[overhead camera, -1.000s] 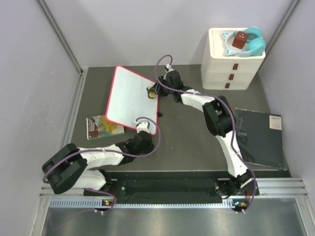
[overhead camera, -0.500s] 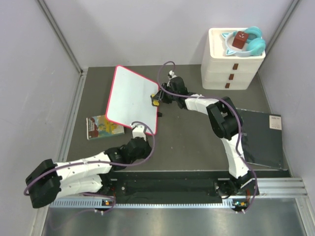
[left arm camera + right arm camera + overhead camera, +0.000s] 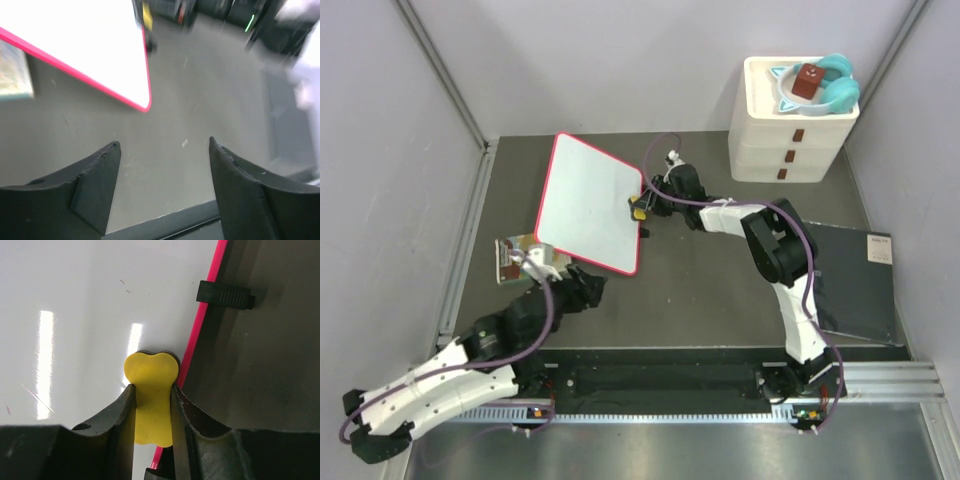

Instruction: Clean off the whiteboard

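Top external: one red-framed whiteboard (image 3: 585, 200); right tool (image 3: 640, 204) clamps one yellow bone-shaped eraser (image 3: 151, 371) at its right edge; left tool (image 3: 164, 145) gapes empty over bare desk (image 3: 185, 100).

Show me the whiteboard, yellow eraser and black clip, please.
whiteboard (image 3: 588, 200): top external view, centre of white surface.
yellow eraser (image 3: 151, 390): right wrist view, its middle.
black clip (image 3: 225, 294): right wrist view, ribbed middle.

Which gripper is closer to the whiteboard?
Right. The right gripper holds a yellow eraser over the whiteboard by its clipped edge; the left gripper hangs open off its near corner.
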Available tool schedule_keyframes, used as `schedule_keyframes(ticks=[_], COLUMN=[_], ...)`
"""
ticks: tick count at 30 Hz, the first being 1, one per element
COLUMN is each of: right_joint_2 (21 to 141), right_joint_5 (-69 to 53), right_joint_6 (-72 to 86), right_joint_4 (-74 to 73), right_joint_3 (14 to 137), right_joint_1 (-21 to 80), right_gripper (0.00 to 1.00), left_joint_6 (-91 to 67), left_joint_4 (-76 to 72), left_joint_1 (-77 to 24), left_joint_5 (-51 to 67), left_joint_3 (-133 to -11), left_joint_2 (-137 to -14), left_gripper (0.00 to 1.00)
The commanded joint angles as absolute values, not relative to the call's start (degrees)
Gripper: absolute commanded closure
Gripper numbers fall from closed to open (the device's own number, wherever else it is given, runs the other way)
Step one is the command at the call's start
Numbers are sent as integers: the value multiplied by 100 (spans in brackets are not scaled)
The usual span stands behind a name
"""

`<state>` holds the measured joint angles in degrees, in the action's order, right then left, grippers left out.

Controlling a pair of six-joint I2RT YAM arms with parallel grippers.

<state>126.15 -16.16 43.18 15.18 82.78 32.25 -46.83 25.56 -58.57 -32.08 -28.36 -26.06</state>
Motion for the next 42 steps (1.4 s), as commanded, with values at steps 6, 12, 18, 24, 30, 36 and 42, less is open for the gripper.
schedule_keyframes(ticks=[6, 12, 18, 24, 30, 36, 42], right_joint_2=[12683, 12797, 12894, 12797, 12744, 12604, 12340], right_joint_5=[-1977, -2083, -2188, -2241, -2311, -2338, -2259], right_joint_6=[4465, 4570, 4640, 4755, 4851, 4957, 4957], right_joint_4=[1353, 1468, 1468, 1704, 1854, 2109, 2171], right_joint_3=[7814, 7796, 7708, 7278, 6970, 6575, 6285], right_joint_1=[3410, 3410, 3401, 3419, 3489, 3673, 3893], right_gripper=[100, 100, 100, 100, 100, 100, 100], left_joint_6=[-4939, -5587, -5924, -5520, -5124, -5097, -5185], left_joint_4=[4728, 4913, 4229, 2683, 1285, 914, 897], left_joint_1=[-5880, -5880, -5880, -5880, -5880, -5871, -5862], left_joint_5=[-5088, -5291, -5168, -5212, -5492, -5748, -5810], left_joint_3=[-4262, -4070, -3341, -2708, -2321, -2092, -1951], left_joint_2=[-1933, -2241, -2548, -3172, -3796, -3964, -3964], left_gripper=[21, 22, 24, 23, 20, 17, 15])
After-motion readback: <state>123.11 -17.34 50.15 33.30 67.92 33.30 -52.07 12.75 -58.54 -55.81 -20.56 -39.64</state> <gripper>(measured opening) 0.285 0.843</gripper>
